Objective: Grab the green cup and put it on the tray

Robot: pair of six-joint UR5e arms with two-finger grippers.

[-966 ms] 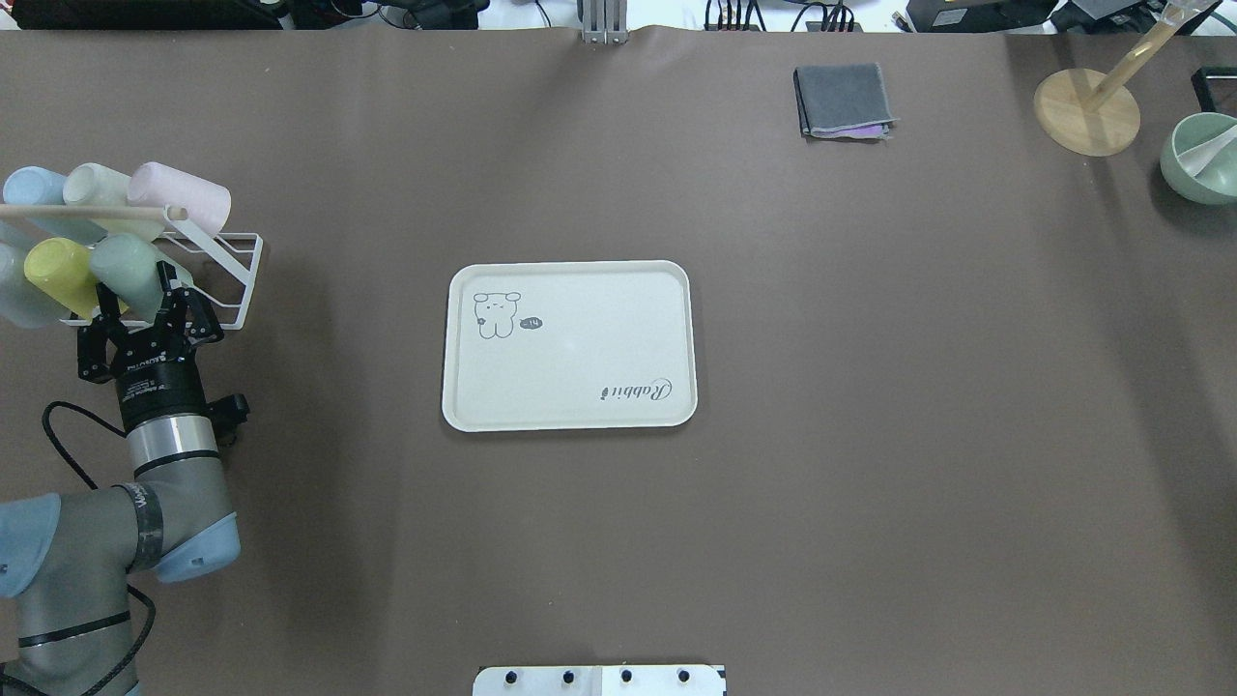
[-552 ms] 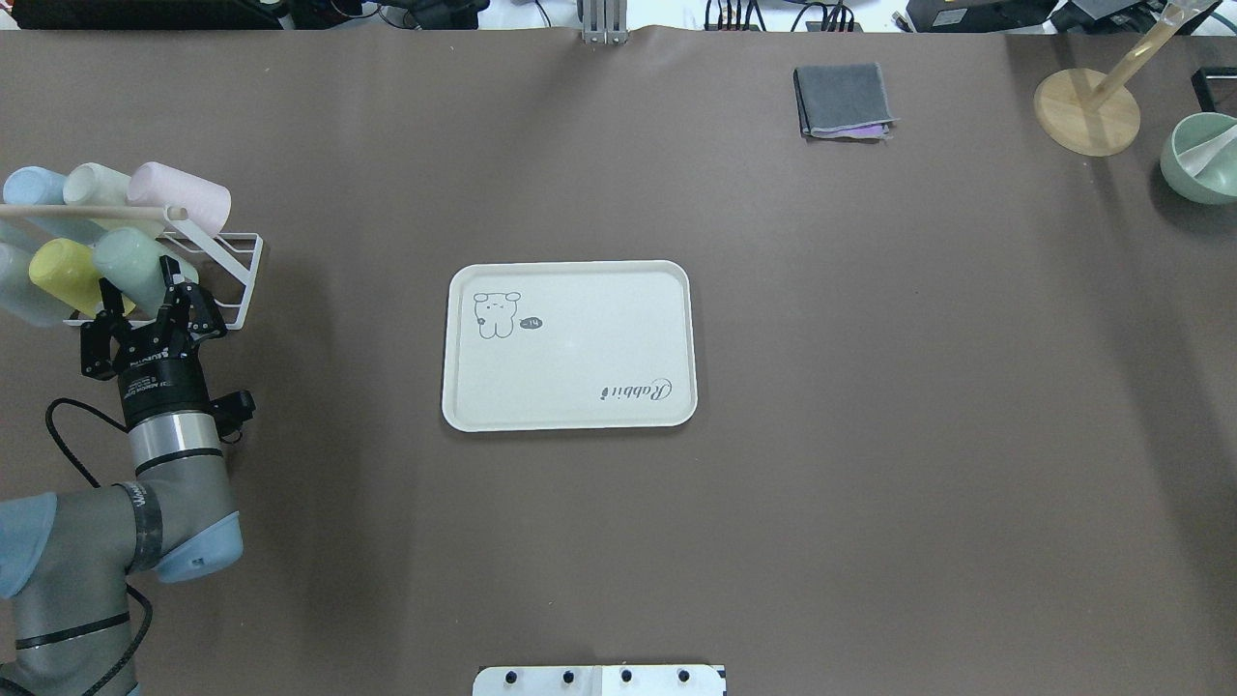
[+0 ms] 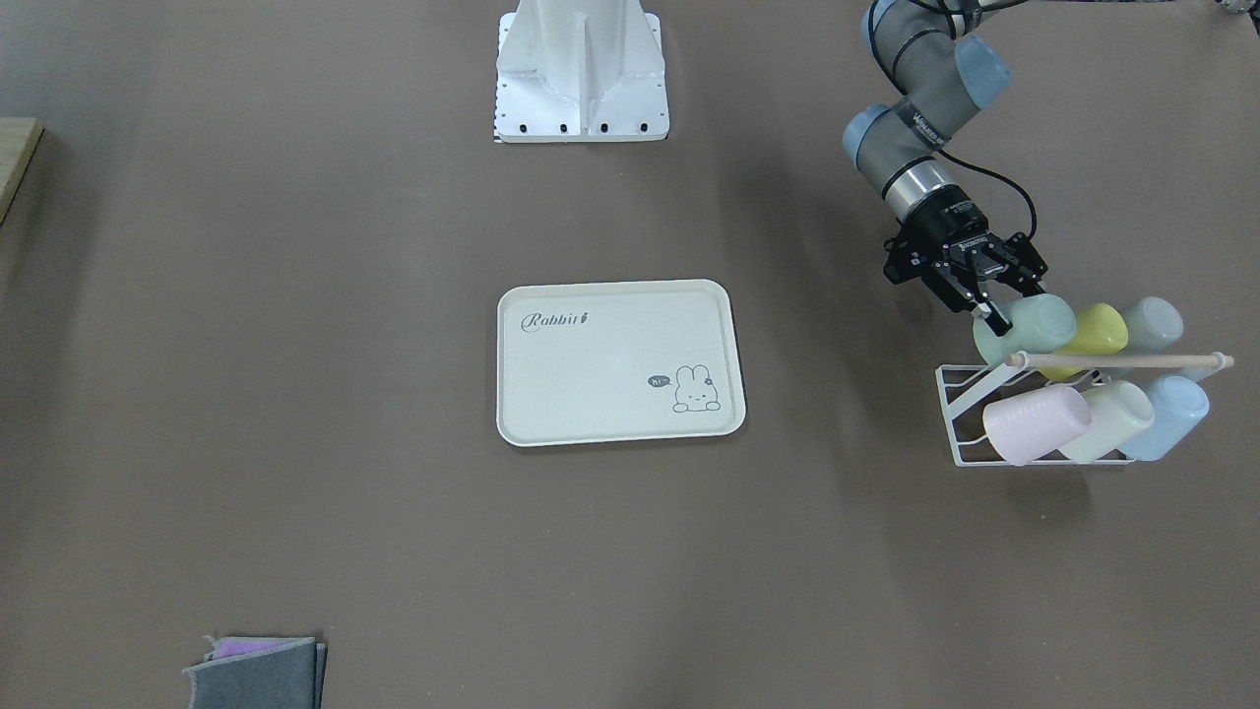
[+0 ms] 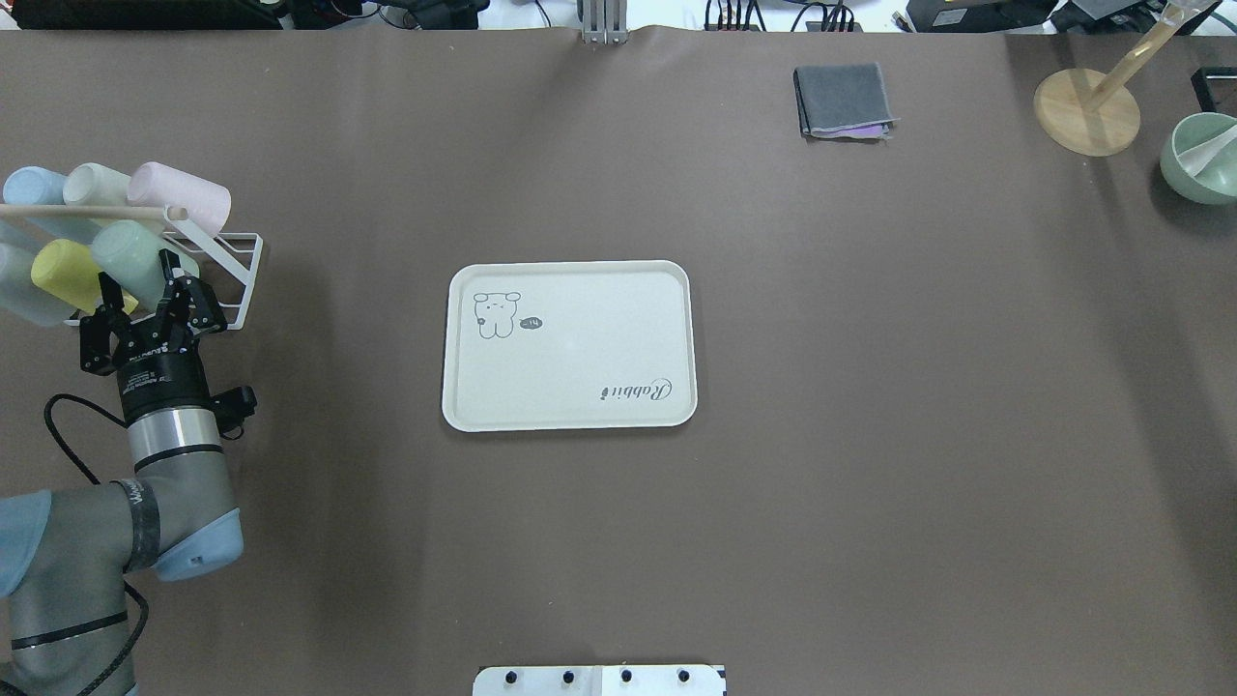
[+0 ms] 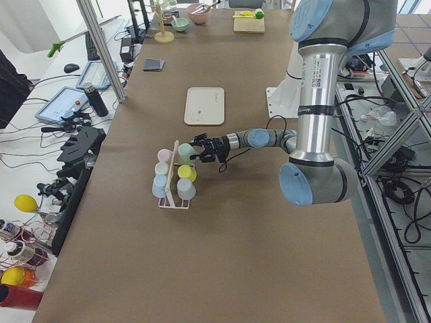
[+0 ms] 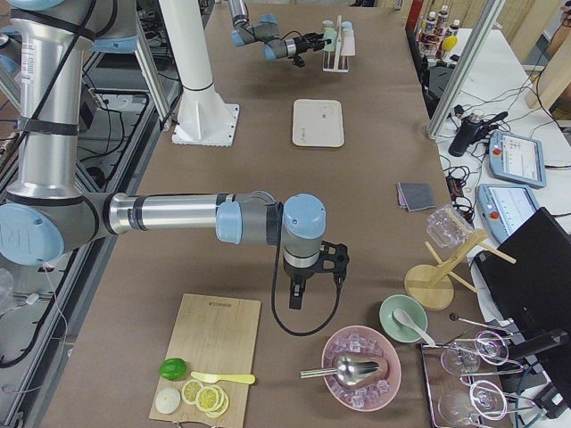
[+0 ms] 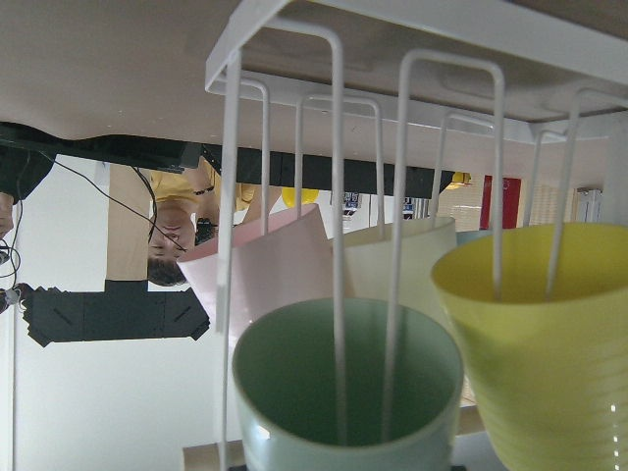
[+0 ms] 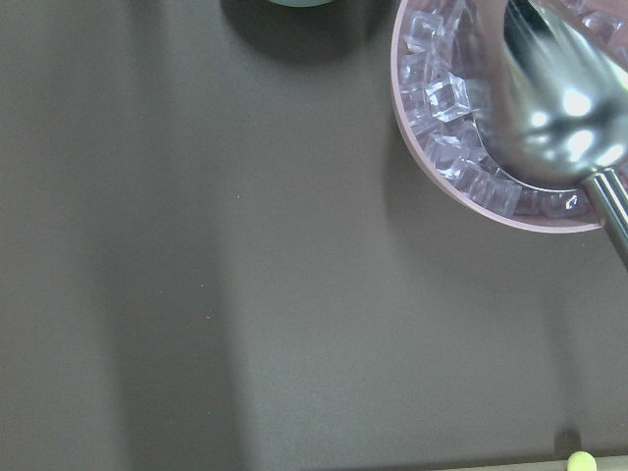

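Note:
The green cup [image 4: 121,246] lies on its side on the rack's near row, mouth toward my left arm; it also shows in the front view [image 3: 1045,320]. The left wrist view looks straight into its mouth [image 7: 343,383], with two rack wires inside it. My left gripper [image 4: 138,278] is closed on the green cup, with one finger on each side of the cup's mouth end [image 3: 1014,307]. The cream tray [image 4: 570,343] with the bunny and "Rabbit" print lies flat at the table's middle, with nothing on it. My right gripper [image 6: 295,301] hangs over the table far right; I cannot tell its state.
A white wire rack [image 4: 240,275] with a wooden bar holds a yellow-green cup [image 4: 60,271], a pink cup [image 4: 184,196], a cream cup and blue ones. A grey cloth [image 4: 843,100], a wooden stand [image 4: 1087,111] and a green bowl [image 4: 1203,159] sit far right. A pink ice bowl [image 8: 442,128] is below the right wrist.
My left gripper has risen slightly, with its fingers closed on the green cup. The cup has shifted slightly back on the rack.

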